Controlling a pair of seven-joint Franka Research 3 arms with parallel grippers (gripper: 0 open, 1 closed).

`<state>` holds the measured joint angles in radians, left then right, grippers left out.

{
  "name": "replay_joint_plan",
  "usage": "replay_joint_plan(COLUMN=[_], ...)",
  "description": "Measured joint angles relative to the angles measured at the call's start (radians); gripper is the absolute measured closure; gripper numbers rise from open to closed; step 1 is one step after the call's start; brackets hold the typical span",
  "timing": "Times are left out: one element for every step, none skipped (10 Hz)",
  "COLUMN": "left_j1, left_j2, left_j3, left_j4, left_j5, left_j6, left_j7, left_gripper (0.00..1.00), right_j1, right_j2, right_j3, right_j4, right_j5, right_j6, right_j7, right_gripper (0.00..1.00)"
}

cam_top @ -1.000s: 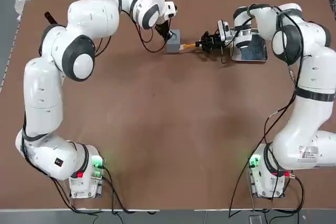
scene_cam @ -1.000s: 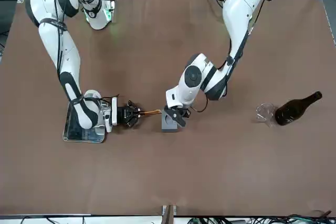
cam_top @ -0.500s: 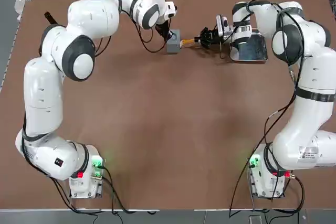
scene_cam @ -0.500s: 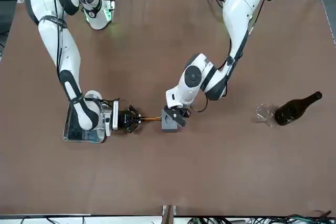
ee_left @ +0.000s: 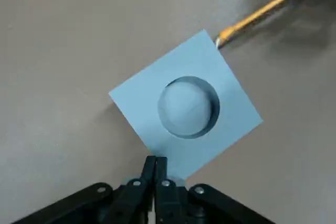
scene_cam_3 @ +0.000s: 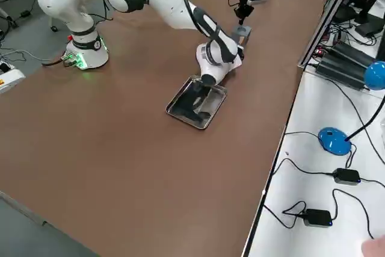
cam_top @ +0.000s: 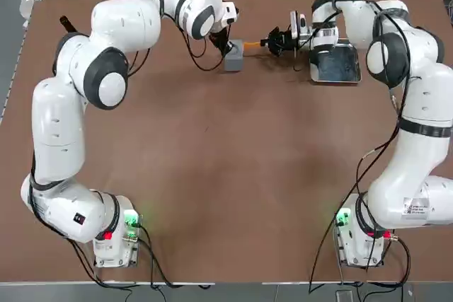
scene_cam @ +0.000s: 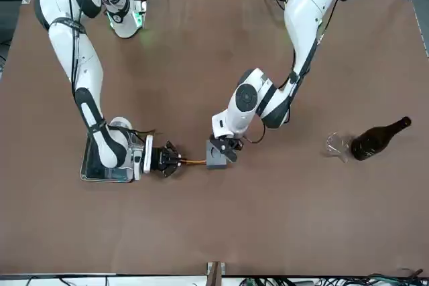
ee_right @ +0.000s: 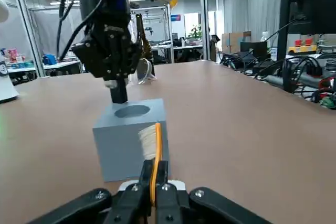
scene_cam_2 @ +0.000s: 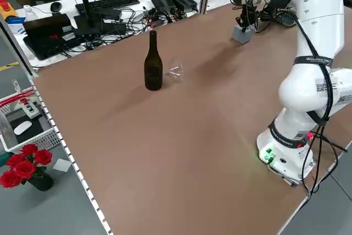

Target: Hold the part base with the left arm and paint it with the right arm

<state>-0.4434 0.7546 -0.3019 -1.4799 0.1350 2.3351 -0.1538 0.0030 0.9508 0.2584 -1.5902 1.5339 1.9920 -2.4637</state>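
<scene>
At the table's far side, the left gripper (ee_left: pixel 160 162) keeps its closed fingers at one corner of the part base (ee_left: pixel 186 107).
Beside the block, the right gripper (ee_right: pixel 154 169) pinches a brush (ee_right: pixel 156 156), its bristles by the block's side wall.

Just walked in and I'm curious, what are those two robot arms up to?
The right gripper holds a paintbrush with an orange handle, its bristles up at one side of a grey block with a round hole in its top. The left gripper is at the block's edge, fingers closed, apparently steadying it. It looks like painting, though no paint is plain to see on the block.
</scene>
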Motion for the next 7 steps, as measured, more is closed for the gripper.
replay_joint_plan(left_j1=[0.0, 0.0, 0.0, 0.0, 0.0, 0.0, 0.0], left_j2=[0.0, 0.0, 0.0, 0.0, 0.0, 0.0, 0.0], left_j3=[0.0, 0.0, 0.0, 0.0, 0.0, 0.0, 0.0], left_j4=[0.0, 0.0, 0.0, 0.0, 0.0, 0.0, 0.0], left_j5=[0.0, 0.0, 0.0, 0.0, 0.0, 0.0, 0.0], left_j6=[0.0, 0.0, 0.0, 0.0, 0.0, 0.0, 0.0], left_j7=[0.0, 0.0, 0.0, 0.0, 0.0, 0.0, 0.0], left_gripper=[0.94, 0.94, 0.94, 0.94, 0.94, 0.94, 0.94], right_j1=[-0.001, -0.002, -0.006, -0.01, -0.012, -0.012, -0.012], right_j2=[0.0, -0.001, -0.002, -0.009, -0.028, -0.054, -0.079], right_j3=[0.0, 0.0, -0.001, -0.007, -0.031, -0.072, -0.118], right_j4=[0.01, 0.022, 0.036, 0.047, 0.055, 0.055, 0.055], right_j5=[0.005, 0.011, 0.012, 0.012, 0.011, 0.003, -0.024], right_j6=[0.002, 0.005, 0.008, 0.015, 0.017, 0.016, 0.014], right_j7=[0.009, 0.025, 0.053, 0.099, 0.169, 0.253, 0.349], right_gripper=[0.96, 0.96, 0.96, 0.96, 0.96, 0.96, 0.96])
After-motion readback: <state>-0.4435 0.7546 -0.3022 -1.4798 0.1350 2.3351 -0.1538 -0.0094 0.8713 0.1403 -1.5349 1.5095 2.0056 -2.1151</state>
